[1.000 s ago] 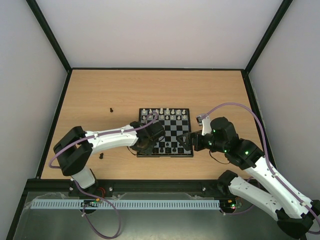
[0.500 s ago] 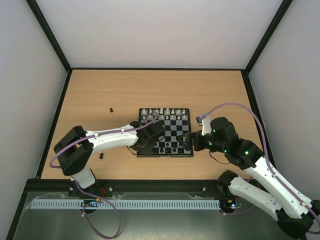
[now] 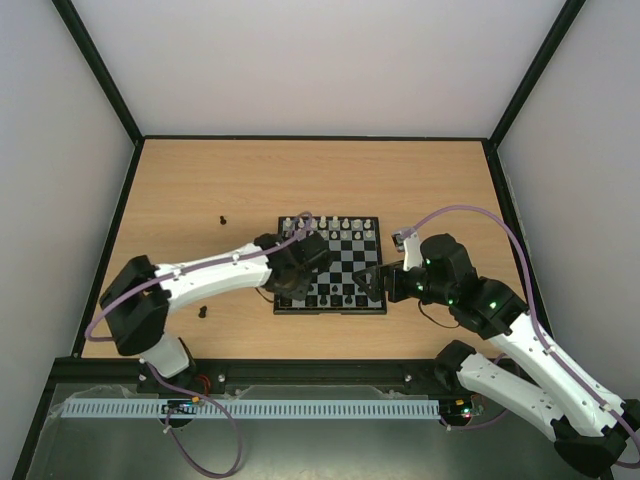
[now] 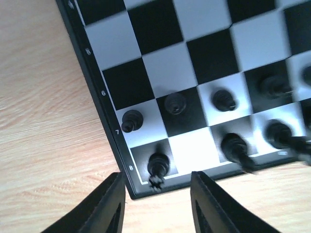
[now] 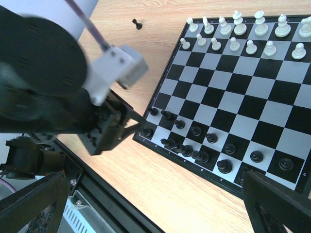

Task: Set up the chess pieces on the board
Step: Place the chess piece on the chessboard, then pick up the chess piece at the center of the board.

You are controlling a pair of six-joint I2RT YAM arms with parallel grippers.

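Observation:
The board [image 3: 330, 310] lies mid-table with black chess pieces [image 3: 335, 292] on its two near rows. My left gripper [image 3: 290, 287] is open and empty over the board's near-left corner. In the left wrist view its fingers [image 4: 112, 206] straddle a black rook [image 4: 158, 167] standing on the corner square of the board [image 4: 97, 87], without touching it. My right gripper [image 3: 372, 283] is open wide and empty above the board's near-right edge. Its view shows the board [image 5: 252, 92], the black rows [image 5: 197, 145] and my left gripper [image 5: 138, 125].
White pieces [image 3: 330, 226] fill the board's two far rows. One loose black piece [image 3: 222, 218] stands on the table far left of the board, also in the right wrist view [image 5: 138, 23]. Another loose black piece [image 3: 203, 312] lies near the left arm.
My left wrist has shifted slightly away from me along the board's left edge, and its elbow has swung left. The right arm has not moved.

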